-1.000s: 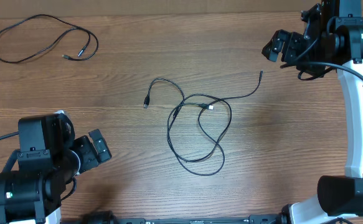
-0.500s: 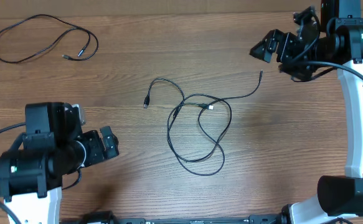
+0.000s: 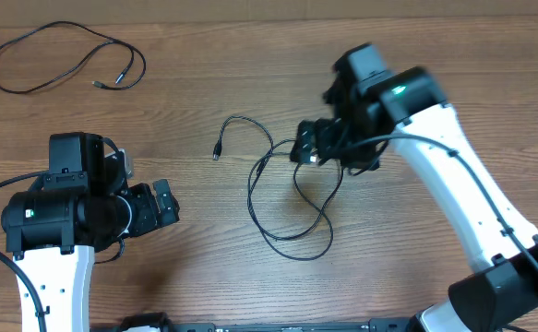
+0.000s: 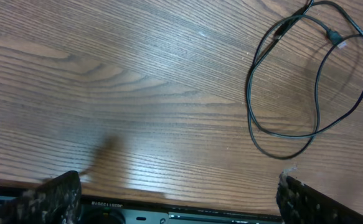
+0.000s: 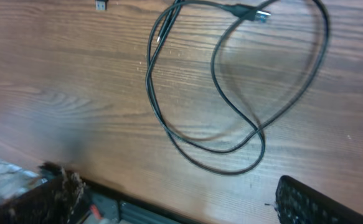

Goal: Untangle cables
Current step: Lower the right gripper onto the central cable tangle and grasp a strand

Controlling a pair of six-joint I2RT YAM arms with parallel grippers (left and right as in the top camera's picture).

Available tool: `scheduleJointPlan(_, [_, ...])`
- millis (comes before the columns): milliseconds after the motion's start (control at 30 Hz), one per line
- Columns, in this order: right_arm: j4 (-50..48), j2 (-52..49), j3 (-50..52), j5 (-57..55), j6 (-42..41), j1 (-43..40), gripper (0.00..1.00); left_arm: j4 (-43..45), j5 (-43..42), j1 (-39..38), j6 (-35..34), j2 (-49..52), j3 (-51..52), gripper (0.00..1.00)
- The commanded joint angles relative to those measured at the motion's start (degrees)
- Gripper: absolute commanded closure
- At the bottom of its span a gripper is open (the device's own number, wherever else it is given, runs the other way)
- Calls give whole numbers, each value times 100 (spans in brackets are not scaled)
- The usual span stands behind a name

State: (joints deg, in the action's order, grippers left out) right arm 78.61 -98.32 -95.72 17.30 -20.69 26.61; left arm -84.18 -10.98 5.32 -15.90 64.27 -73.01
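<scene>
Over the tangled cables (image 3: 251,189) we see the right gripper (image 3: 307,151) spread wide. Apart from them, the left gripper (image 3: 164,204) is spread too.

Matt black cables (image 3: 250,189) lie on a smooth wood-grain table (image 3: 204,277) with a faint sheen.

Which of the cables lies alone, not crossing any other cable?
The looped cable in the overhead view's top left corner. The other cables cross each other in a tangle in the middle.

a printed serial number on the black bar at the table's edge
</scene>
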Motion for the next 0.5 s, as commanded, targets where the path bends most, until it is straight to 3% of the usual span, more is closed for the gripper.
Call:
scheduleJointPlan(0, [-361,46,118,-332,-184,214,0,-4,-70,-15,138,2,7,0])
scheduleJointPlan(267, [-1440,-20,664,-339,-208,461,0,-39,-70,-15,136,2,7,1])
scheduleJointPlan(333, [-1799,-28,1047,-337,-212,516,11,-28,-70,-15,136,2,7,0])
scheduleJointPlan(467, [-2533,-83,1880,-398,-599,525,18,-26,-76,-15,136,2,7,0])
